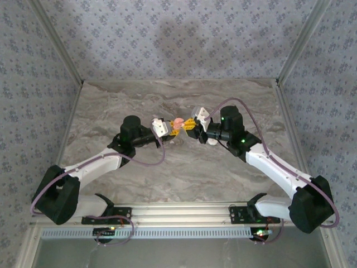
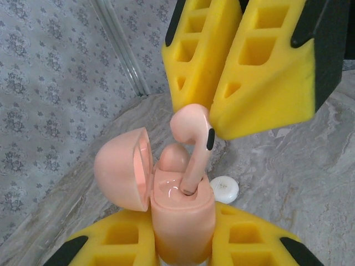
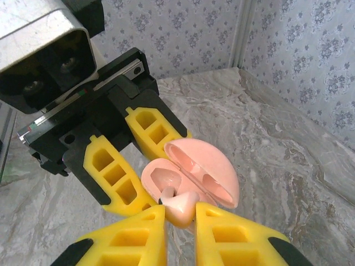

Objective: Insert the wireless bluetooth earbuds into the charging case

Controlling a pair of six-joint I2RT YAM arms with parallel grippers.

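Left wrist: pink earbud [image 2: 193, 145] upright in open case [image 2: 181, 217]

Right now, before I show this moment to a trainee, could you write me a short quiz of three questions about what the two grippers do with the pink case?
1. True or false: the lid of the charging case is closed.
2. What does the right gripper hold? A) a pink earbud B) the case C) nothing
3. What lies on the table near the case?

Key:
1. False. The lid stands open, and the left gripper clamps the case.
2. A. The earbud's stem is at the case's slot.
3. A small white round piece.
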